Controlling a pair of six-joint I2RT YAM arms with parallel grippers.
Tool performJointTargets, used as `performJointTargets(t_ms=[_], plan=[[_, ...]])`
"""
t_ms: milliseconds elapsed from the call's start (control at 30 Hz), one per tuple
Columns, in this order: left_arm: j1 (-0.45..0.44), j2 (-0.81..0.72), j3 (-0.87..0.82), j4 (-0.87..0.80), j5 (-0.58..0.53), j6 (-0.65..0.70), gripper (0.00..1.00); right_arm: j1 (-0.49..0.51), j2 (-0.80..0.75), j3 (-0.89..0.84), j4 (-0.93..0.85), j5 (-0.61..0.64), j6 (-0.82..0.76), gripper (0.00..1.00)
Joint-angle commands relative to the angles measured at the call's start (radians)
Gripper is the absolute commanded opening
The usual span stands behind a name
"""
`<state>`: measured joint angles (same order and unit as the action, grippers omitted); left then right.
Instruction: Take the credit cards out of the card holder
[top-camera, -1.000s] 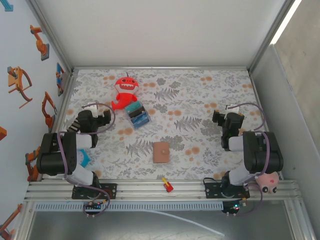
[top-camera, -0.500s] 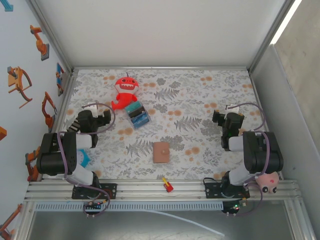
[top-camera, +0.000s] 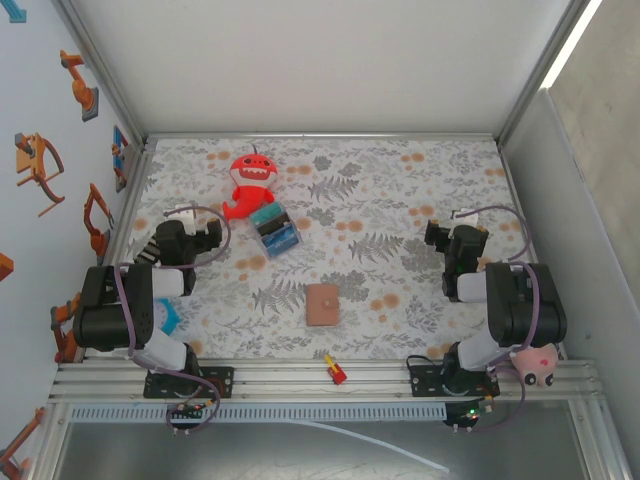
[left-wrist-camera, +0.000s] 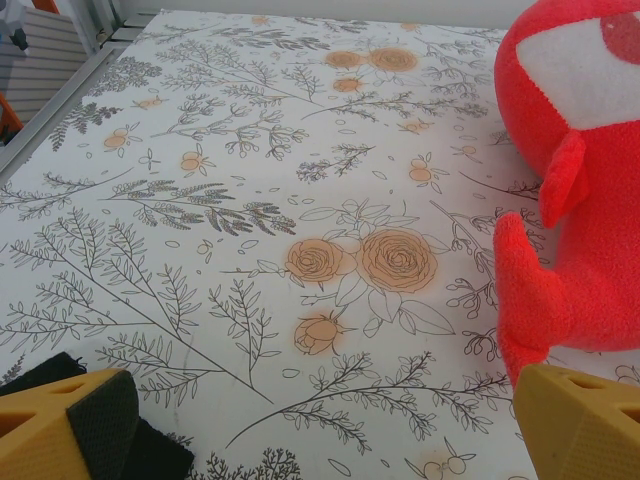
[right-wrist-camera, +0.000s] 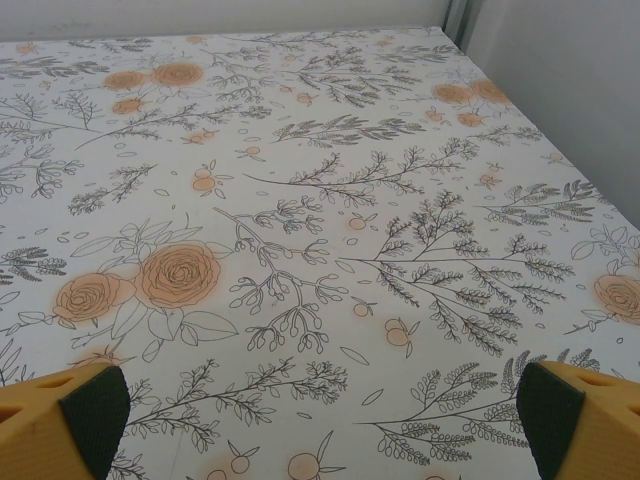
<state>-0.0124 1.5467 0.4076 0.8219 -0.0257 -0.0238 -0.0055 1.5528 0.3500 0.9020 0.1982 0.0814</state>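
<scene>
Nothing has moved: your left gripper (left-wrist-camera: 322, 432) and right gripper (right-wrist-camera: 320, 412) both sit spread wide and empty. The card holder (top-camera: 322, 303) lies closed (cards presumably inside) between them, untouched, so extraction hasn't begun.

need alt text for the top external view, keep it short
A closed tan card holder lies untouched near the front middle of a floral table, between the left hand and the right hand of two folded-back arms. A red plush toy and a blue-teal block bundle sit farther back on the left.
</scene>
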Motion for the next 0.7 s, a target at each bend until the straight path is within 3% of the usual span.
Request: performJointTargets(t_ms=[0, 433, 667], plan=[[0.002, -0.004, 0.008, 0.000, 0.000, -0.013, 0.97, -0.008, -0.008, 0.017, 0.007, -0.003, 0.008, 0.99], [0.002, -0.008, 0.006, 0.002, 0.002, -0.015, 0.97, -0.008, -0.008, 0.017, 0.008, -0.003, 0.008, 0.99], [0.002, -0.093, 0.059, -0.159, -0.014, -0.019, 0.97, -0.008, -0.042, 0.005, 0.005, -0.025, -0.001, 0.99]])
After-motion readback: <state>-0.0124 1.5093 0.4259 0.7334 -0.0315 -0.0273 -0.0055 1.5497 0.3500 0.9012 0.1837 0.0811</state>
